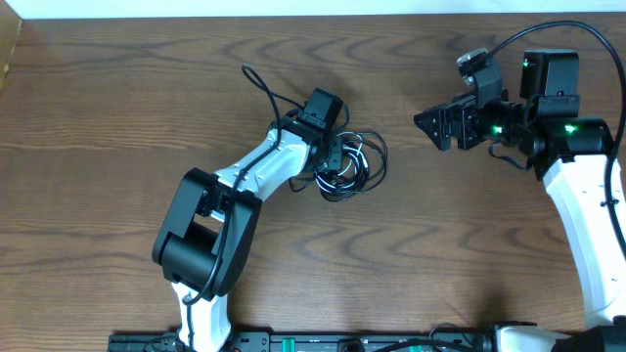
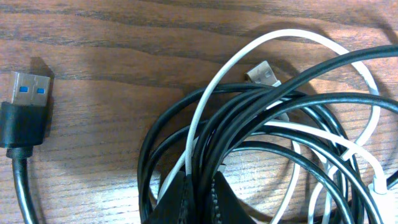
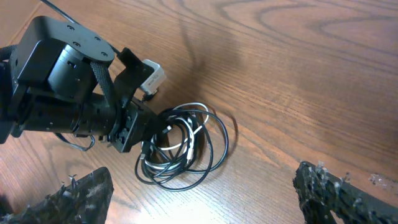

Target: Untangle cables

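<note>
The black cable and the white cable lie coiled together in one tangled bundle at the middle of the table. My left gripper is at the bundle's left side. In the left wrist view its fingers are shut on several black strands and a white strand. The black cable's USB plug lies free on the wood at the left, and a small silver plug sits in the coil. My right gripper is wide open and empty, to the right of the bundle.
The wooden table stretches all around. A thick black robot wire curves from the left wrist toward the back. The left arm lies across the table's lower left. The right arm's base stands at the right edge.
</note>
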Action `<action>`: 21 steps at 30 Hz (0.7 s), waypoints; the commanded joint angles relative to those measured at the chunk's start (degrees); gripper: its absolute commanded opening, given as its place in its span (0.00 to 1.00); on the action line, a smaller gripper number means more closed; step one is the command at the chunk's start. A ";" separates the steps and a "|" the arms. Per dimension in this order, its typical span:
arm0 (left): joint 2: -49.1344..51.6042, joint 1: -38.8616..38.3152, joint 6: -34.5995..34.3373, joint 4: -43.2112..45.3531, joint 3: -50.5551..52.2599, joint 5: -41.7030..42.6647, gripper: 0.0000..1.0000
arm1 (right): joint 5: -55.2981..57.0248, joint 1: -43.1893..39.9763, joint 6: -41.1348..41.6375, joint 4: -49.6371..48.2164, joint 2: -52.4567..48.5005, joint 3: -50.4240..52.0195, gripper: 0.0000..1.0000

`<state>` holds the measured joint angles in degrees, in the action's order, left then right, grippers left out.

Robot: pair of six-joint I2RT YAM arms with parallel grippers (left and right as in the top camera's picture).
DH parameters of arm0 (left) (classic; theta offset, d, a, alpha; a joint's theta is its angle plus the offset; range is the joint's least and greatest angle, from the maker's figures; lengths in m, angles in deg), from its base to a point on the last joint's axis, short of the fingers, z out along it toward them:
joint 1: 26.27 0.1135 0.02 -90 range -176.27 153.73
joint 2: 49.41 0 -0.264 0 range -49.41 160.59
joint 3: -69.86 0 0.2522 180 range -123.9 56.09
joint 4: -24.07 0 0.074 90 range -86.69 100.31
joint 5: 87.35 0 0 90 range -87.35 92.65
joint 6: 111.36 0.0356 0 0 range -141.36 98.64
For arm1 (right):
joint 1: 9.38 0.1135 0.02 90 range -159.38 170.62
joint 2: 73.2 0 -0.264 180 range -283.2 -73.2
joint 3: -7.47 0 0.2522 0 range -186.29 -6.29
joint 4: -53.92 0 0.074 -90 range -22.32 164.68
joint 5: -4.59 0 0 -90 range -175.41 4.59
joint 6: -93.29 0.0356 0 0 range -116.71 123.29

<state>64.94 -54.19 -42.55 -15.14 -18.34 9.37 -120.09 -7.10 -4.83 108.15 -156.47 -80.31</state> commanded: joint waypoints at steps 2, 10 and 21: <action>-2.21 0.61 -0.11 -0.72 -0.85 -0.28 0.08 | 0.22 0.83 0.44 -0.02 -0.35 -1.11 0.91; -18.99 2.25 -0.57 -1.22 -1.57 1.86 0.07 | 0.22 0.83 6.32 -1.84 -0.35 -1.11 0.88; -27.71 2.25 -4.66 -3.89 -1.57 9.27 0.07 | 0.22 2.91 9.40 -3.10 -0.35 -1.11 0.84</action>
<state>36.68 -51.99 -45.32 -18.29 -19.54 15.21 -119.67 -5.57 3.13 105.13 -156.47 -80.33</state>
